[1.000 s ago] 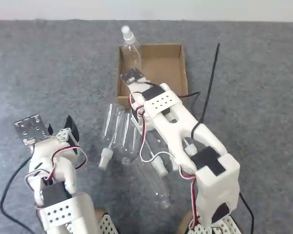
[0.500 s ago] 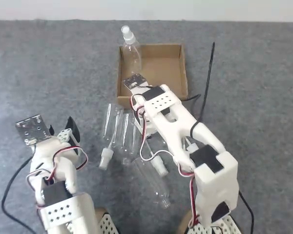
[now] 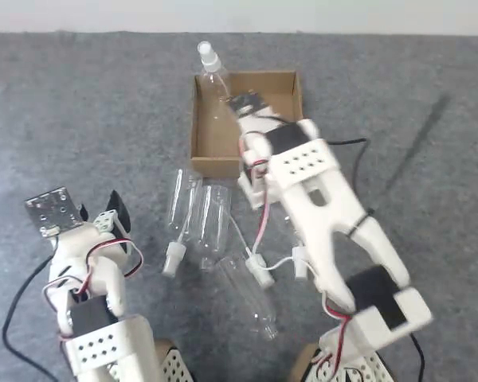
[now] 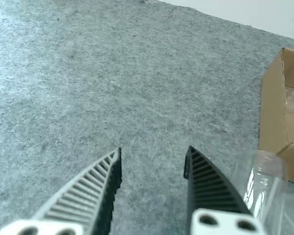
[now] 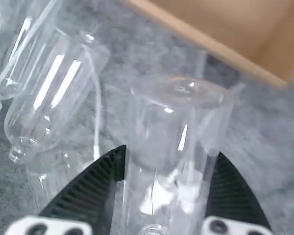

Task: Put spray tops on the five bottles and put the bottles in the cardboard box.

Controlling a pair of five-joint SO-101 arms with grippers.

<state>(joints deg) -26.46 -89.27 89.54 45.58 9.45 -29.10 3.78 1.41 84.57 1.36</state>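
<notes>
My right gripper (image 5: 170, 152) is shut on a clear bottle (image 5: 179, 127), whose base points at the front wall of the cardboard box (image 5: 225, 24). White spray tops on the carpet show through that bottle near the jaws. From above, the right arm (image 3: 307, 171) stretches over the box (image 3: 215, 135). One capped bottle (image 3: 211, 76) leans in the box's back left corner. Two clear bottles (image 3: 182, 195) (image 3: 211, 219) lie in front of the box, and another (image 3: 251, 294) lies nearer the arm bases. My left gripper (image 4: 153, 154) hangs open over bare carpet, left of the bottles.
Loose white spray tops lie by the bottles (image 3: 173, 256) (image 3: 261, 273) (image 3: 303, 261). White tubes trail from the spray tops across the bottles. Grey carpet stretches free to the left and far right. A bottle's base (image 4: 262, 181) shows beside my left gripper.
The right arm has swung right and toward the box, carrying a bottle out of the group. The left arm has stayed put.
</notes>
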